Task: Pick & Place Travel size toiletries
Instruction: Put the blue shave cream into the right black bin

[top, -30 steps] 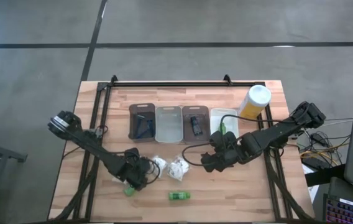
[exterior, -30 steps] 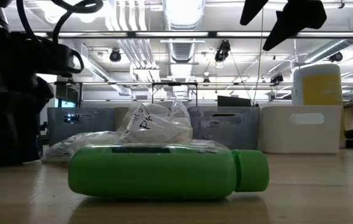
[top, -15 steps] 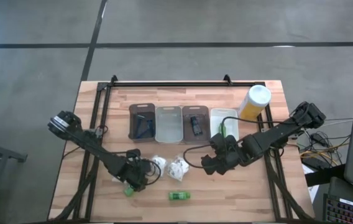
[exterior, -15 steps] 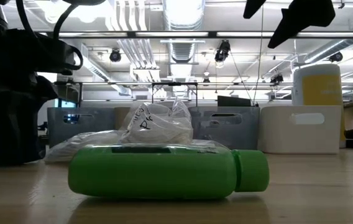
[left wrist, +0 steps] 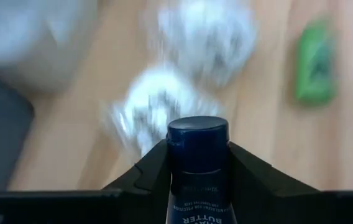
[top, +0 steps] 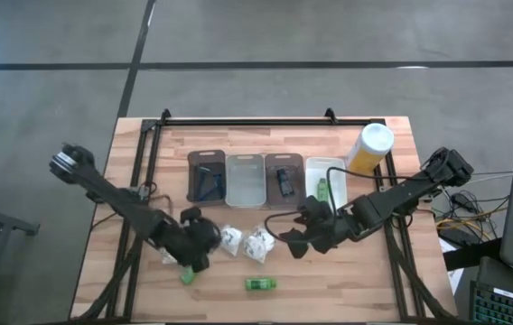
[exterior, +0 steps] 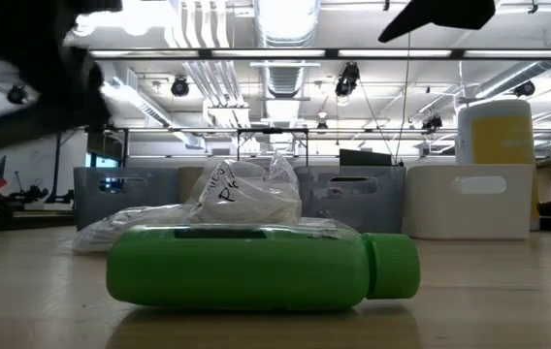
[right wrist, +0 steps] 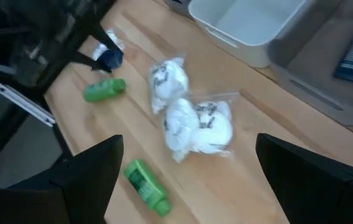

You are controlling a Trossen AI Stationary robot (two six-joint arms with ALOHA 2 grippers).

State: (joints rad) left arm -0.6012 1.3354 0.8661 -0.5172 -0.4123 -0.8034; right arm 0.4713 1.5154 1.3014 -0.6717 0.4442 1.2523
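My left gripper [top: 199, 244] is near the table's near-left part, shut on a small dark blue bottle [left wrist: 197, 180]. Three white crinkly bundles [top: 258, 242] lie just to its right, close together. One green bottle [top: 187, 275] lies on its side by the left gripper, and another [top: 260, 284] lies near the near edge, filling the low view [exterior: 256, 267]. A third green bottle [top: 323, 189] lies in the white tray [top: 338, 167]. My right gripper [top: 294, 242] hovers open right of the bundles [right wrist: 195, 118]. My left gripper pinches the dark blue bottle between its two fingers [left wrist: 148, 174], one on each side of the body just below the cap. The round cap end [left wrist: 197, 132] sticks out past the fingertips. The bottle lies along the fingers and is off the table.
Four trays stand in a row at mid-table: a dark one [top: 191, 185] with dark blue sticks, a clear one [top: 245, 178], a dark one [top: 294, 185] with a black piece, and the white one. A tall yellow bottle [top: 369, 144] stands at the far right. Bare wood lies near right.
My left gripper has risen off the table with the dark blue bottle and shifted slightly toward the far edge; in the low view its dark bulk has left the tabletop. My right gripper has moved left and toward the near edge, closer to the white bundles.
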